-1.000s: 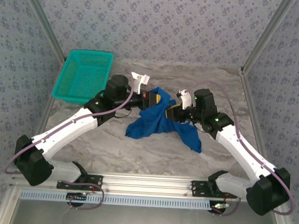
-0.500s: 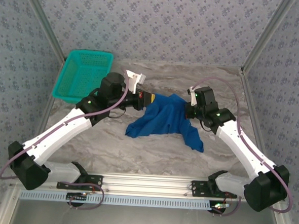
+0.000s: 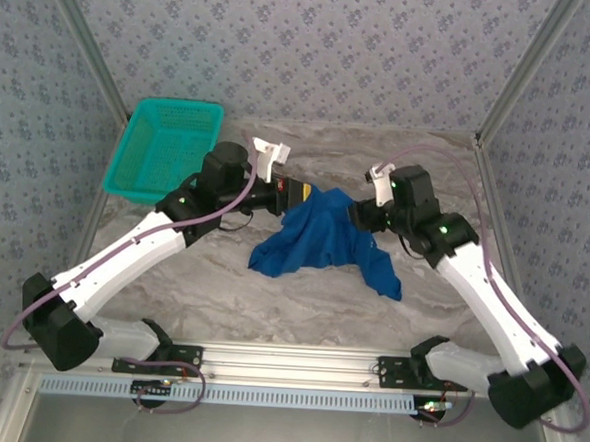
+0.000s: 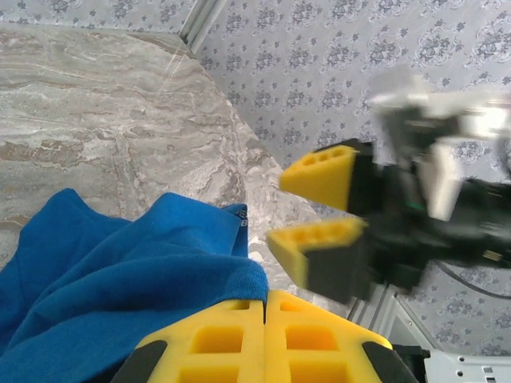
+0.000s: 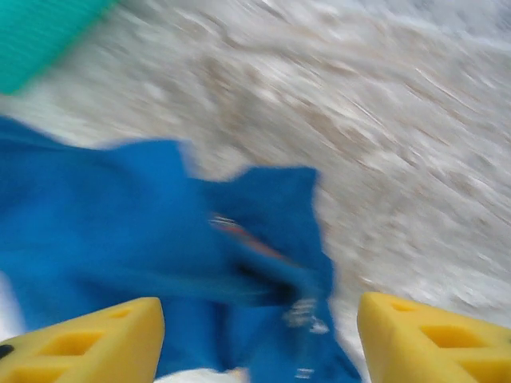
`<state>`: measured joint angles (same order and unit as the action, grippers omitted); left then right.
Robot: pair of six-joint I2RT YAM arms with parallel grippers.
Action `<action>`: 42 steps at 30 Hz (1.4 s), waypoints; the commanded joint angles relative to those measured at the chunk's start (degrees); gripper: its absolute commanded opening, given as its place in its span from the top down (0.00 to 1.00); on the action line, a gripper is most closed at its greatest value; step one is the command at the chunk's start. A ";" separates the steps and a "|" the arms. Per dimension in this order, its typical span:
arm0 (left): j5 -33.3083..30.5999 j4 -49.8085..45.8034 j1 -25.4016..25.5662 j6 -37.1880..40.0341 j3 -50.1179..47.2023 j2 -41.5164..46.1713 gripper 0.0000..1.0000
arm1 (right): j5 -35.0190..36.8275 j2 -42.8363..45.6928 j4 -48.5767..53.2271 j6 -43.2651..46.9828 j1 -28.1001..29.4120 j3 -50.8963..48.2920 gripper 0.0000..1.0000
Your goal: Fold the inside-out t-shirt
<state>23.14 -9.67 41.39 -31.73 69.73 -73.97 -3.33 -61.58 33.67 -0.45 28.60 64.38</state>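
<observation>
The royal-blue inside-out t-shirt (image 3: 319, 238) lies crumpled mid-table, its upper left part lifted. My left gripper (image 3: 299, 194) is shut on a fold of that cloth; in the left wrist view the yellow fingers meet at the gripper (image 4: 264, 297) with the t-shirt (image 4: 120, 271) pinched between them. My right gripper (image 3: 356, 214) hovers at the shirt's upper right edge, open. In the right wrist view the gripper (image 5: 259, 319) has its fingers (image 5: 88, 339) far apart above the blurred t-shirt (image 5: 120, 215), holding nothing. The right gripper's fingers (image 4: 319, 179) face the left wrist camera.
A teal mesh basket (image 3: 164, 148) sits at the back left of the marble table (image 3: 300, 301), and its corner (image 5: 40, 32) is in the right wrist view. Metal frame posts and patterned walls bound the table on the sides and back.
The right gripper has opened and let go of the shirt, pulling slightly back. The stretched cloth has slackened. The left gripper keeps its hold and has barely moved.
</observation>
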 commanded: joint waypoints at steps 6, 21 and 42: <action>4.55 -0.61 1.13 5.24 3.82 0.30 1.00 | -29.27 -0.49 -15.26 7.56 -0.41 -2.15 0.17; 5.07 -3.02 1.15 7.46 4.95 0.68 0.97 | -37.26 -9.51 -17.98 9.13 -1.06 1.17 0.83; 2.38 10.95 -2.08 41.12 -12.58 3.61 0.23 | -51.07 -1.08 -17.05 0.14 -13.47 -1.86 1.00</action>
<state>19.53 -3.57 39.46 2.72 53.43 -69.14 -51.46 -63.13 14.44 0.16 15.64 60.01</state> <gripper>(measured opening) 0.766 0.066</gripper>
